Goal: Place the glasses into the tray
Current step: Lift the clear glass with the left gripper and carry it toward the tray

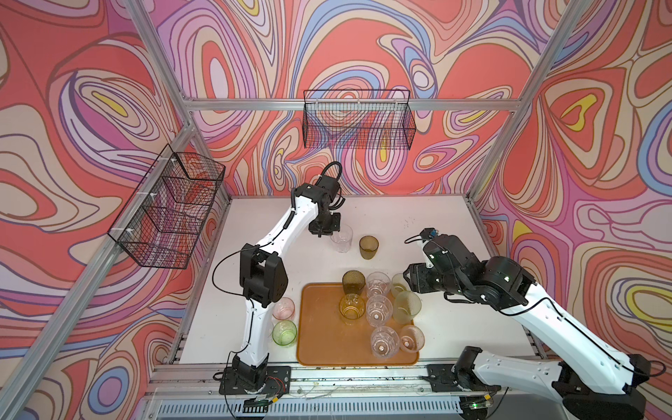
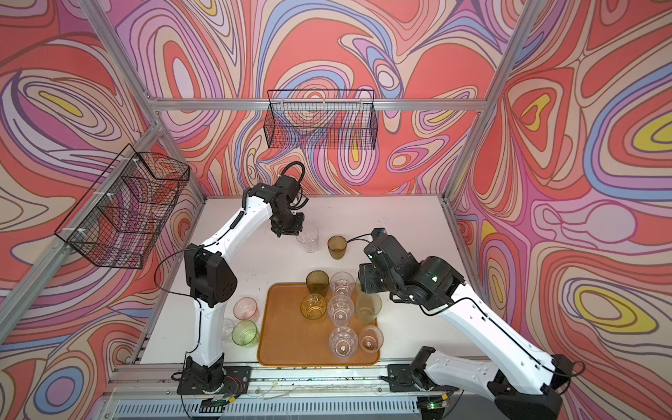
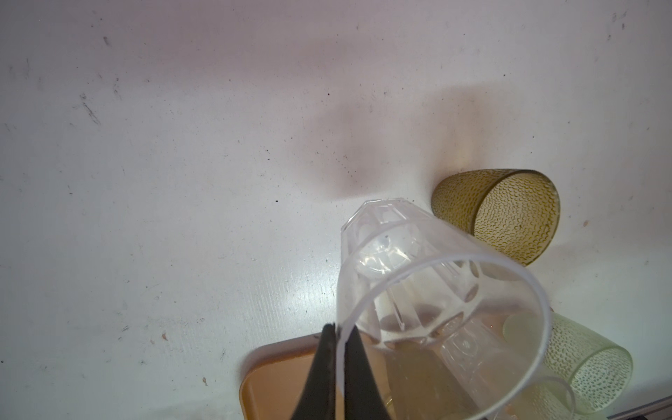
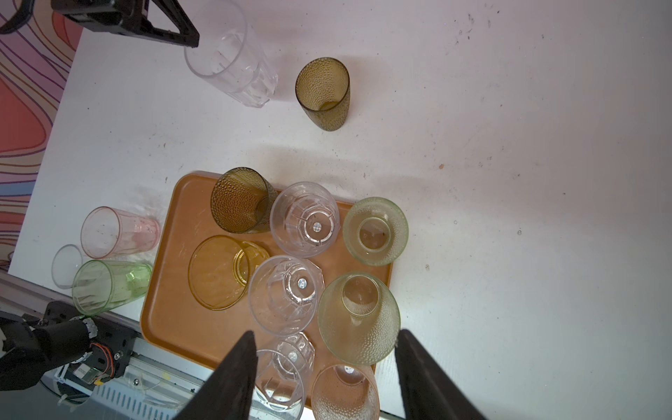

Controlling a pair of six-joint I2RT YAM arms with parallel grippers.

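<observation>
A: What's going on in a top view?
B: At the back of the worktop (image 1: 418, 218) the left gripper (image 1: 322, 232) pinches the rim of a clear glass (image 1: 342, 238), just beside a brown glass (image 1: 368, 247). The tray (image 1: 320, 327) lies at the front, well apart, and a strip along its left edge is bare.

A: And the left wrist view?
B: The two fingers (image 3: 320, 363) are pressed onto one wall of the clear glass (image 3: 418, 291), one inside and one outside, and it's tilted. I can't tell if its base is off the worktop. It looks like a thin hold, so I'd lift straight up, clear of the brown glass (image 3: 502, 214), and carry it slowly.

A: The right wrist view?
B: The right gripper (image 4: 325, 331) is spread and holds nothing, above the glasses on the tray's right side. I'd aim for the bare strip (image 4: 171, 320) next to the yellow glass (image 4: 218, 272). A pink glass (image 4: 116, 232) and a green glass (image 4: 109, 287) sit on the worktop just beside that edge, so come down from above, don't sweep across, and seat the base flat before letting go
</observation>
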